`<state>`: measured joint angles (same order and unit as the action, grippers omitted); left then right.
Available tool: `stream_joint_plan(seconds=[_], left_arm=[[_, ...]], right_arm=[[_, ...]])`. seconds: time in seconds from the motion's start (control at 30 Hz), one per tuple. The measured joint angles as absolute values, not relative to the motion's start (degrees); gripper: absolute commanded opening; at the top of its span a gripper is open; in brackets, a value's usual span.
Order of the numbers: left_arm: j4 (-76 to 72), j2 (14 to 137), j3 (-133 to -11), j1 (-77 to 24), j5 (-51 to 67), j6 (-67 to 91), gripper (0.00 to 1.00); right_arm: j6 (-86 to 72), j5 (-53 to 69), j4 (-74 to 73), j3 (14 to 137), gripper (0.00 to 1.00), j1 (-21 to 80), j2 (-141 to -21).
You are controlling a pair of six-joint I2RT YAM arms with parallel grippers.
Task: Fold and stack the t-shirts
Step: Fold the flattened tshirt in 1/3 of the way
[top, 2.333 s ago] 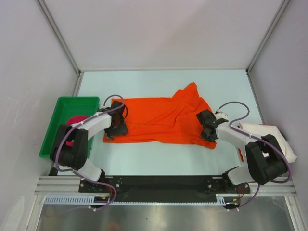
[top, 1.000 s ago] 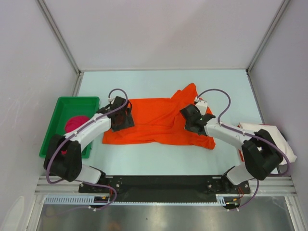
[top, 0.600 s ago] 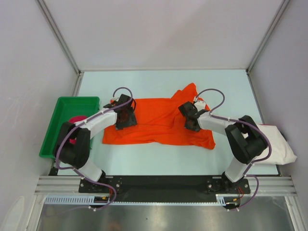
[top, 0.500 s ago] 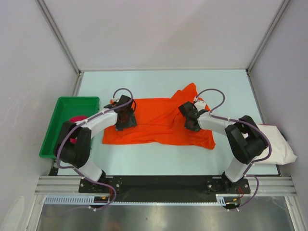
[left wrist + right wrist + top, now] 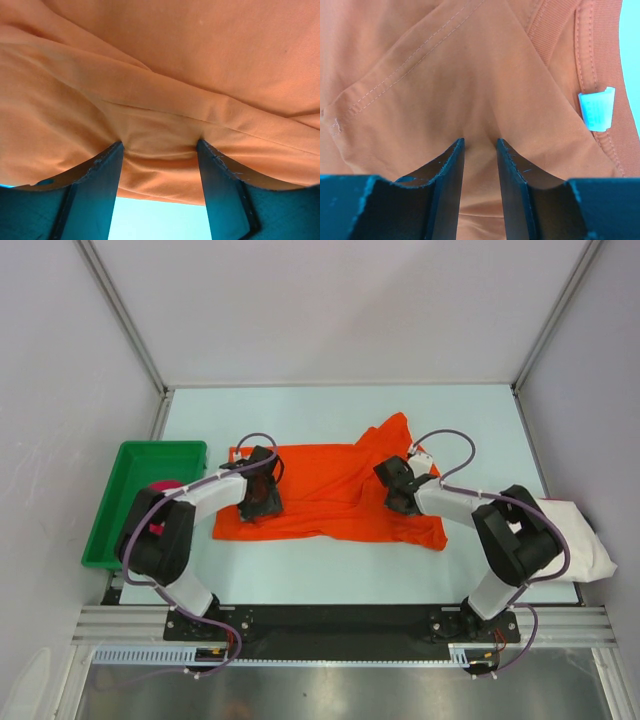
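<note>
The bright orange t-shirt [image 5: 330, 490] lies spread on the table, one corner folded up at the far right. My left gripper [image 5: 259, 503] presses down on its left part. In the left wrist view the fingertips [image 5: 116, 150] dig into the orange cloth [image 5: 160, 75], the jaws stand well apart, and a soft bulge sits between them. My right gripper [image 5: 398, 487] is on the shirt near the collar. Its jaws [image 5: 480, 142] stand narrow, pressing on loose cloth. A magenta-pink t-shirt [image 5: 160, 486] lies in the tray, mostly behind my left arm. An off-white t-shirt [image 5: 580, 540] lies at the right edge.
The green plastic tray [image 5: 130, 465] stands at the table's left edge. A white label [image 5: 596, 108] is sewn by the ribbed collar [image 5: 560, 30], right of my right fingers. Bare table [image 5: 160, 220] shows just below the shirt's hem. Enclosure walls border the table.
My left gripper has moved slightly toward the shirt's middle while its jaws narrowed. My right gripper shifted slightly on the collar area and opened a little.
</note>
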<state>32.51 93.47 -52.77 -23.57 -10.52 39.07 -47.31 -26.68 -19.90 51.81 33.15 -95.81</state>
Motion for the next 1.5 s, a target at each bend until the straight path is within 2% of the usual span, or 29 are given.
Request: stream_joint_plan(seconds=[0.23,0.73,1.0,1.23,1.5], left_arm=[[32.08,93.01,-52.14,-24.40,-11.51,39.68,0.66],[27.70,89.41,-47.51,-26.46,-14.59,40.51,0.65],[32.34,83.37,-45.80,-28.16,-14.66,41.52,0.72],[34.65,74.15,-49.60,-28.51,-14.90,40.03,0.68],[33.65,81.60,-50.28,-28.93,-13.28,39.48,0.66]], right_arm=[[-50.04,-26.59,-18.61,46.68,0.38,33.12,-91.15],[-52.93,-25.32,-27.09,41.71,0.38,32.51,-83.46],[-49.80,-27.92,-30.72,40.14,0.44,34.15,-75.88],[-45.80,-29.71,-31.62,46.92,0.35,35.66,-74.00],[-44.75,-29.36,-29.26,47.53,0.29,35.94,-82.30]])
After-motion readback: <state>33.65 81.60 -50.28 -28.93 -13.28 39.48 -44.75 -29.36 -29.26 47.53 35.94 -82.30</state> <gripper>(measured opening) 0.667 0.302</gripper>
